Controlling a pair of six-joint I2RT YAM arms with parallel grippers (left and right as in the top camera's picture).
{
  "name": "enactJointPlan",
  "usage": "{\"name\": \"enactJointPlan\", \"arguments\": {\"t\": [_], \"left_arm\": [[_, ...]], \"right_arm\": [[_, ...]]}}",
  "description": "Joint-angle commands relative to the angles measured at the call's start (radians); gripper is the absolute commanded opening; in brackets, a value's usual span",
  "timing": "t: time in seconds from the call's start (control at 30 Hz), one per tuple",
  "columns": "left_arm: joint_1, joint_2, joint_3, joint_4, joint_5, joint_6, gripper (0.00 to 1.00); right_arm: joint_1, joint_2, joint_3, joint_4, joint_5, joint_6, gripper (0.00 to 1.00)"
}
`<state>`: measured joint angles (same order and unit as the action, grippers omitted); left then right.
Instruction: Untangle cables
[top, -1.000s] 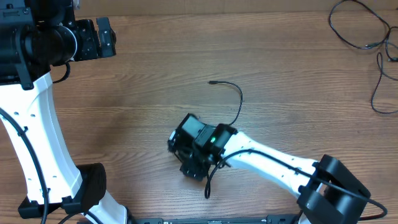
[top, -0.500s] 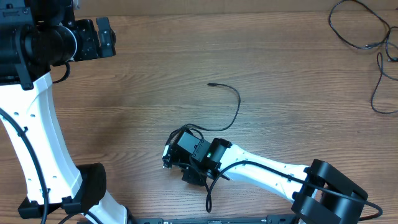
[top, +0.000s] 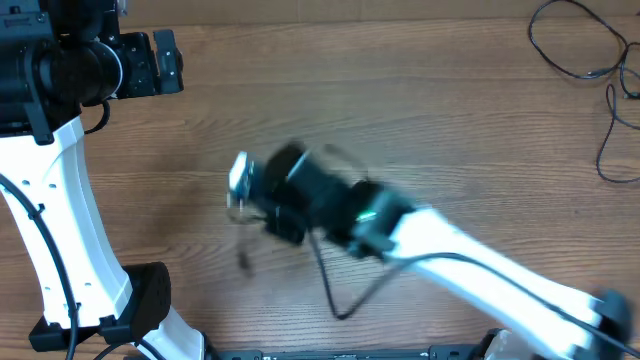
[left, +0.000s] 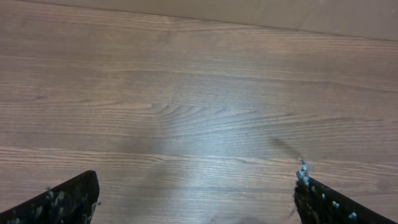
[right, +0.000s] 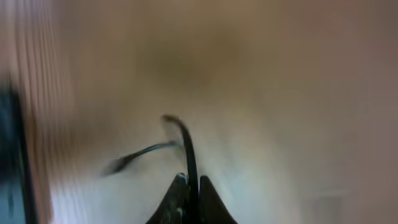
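From wrist view: right gripper (right: 190, 186) pinched tight, jaws together on thin black cable (right: 186, 144). Strand rises from between fingertips, bends over, loose end trails toward 9 o'clock. From overhead: that arm badly blurred, its head just off table (top: 450, 120) centre, about 9 o'clock; held cable barely traceable there. Up at 10 o'clock corner, left gripper (top: 176, 62) has jaws spread wide, gripping nothing, wood grain below. At 2 o'clock corner, more cables (top: 572, 48) lie in loose loops, well apart from both grippers.
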<state>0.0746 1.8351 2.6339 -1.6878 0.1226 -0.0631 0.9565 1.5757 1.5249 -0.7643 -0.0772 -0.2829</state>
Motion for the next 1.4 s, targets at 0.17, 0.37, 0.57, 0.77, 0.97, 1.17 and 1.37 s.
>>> {"name": "enactJointPlan", "arguments": {"t": [0.17, 0.37, 0.57, 0.77, 0.97, 1.17, 1.37], "left_arm": [[0.003, 0.01, 0.005, 0.005, 0.209, 0.14, 1.0], [0.003, 0.076, 0.005, 0.009, 0.767, 0.349, 1.0], [-0.005, 0.145, 0.005, 0.009, 1.001, 0.348, 1.0], [-0.103, 0.213, 0.005, 0.01, 1.031, 0.348, 0.47], [-0.252, 0.285, 0.005, 0.08, 0.989, 0.321, 0.73], [-0.195, 0.264, 0.027, 0.128, 0.938, 0.241, 0.82], [-0.17, 0.241, 0.032, 0.116, 0.72, 0.177, 0.86]], "right_arm": [[-0.178, -0.145, 0.369, -0.175, 0.036, 0.063, 0.04], [-0.335, -0.145, 0.467, -0.23, 0.036, 0.07, 0.04], [-0.49, -0.142, 0.468, -0.226, 0.031, 0.07, 0.04], [-0.58, -0.14, 0.468, -0.2, 0.031, 0.07, 0.04], [-0.585, -0.13, 0.46, -0.27, 0.006, 0.071, 0.04], [-0.598, -0.01, 0.347, -0.382, 0.009, 0.148, 1.0], [-0.601, 0.143, 0.208, -0.332, 0.043, 0.214, 1.0]]}}
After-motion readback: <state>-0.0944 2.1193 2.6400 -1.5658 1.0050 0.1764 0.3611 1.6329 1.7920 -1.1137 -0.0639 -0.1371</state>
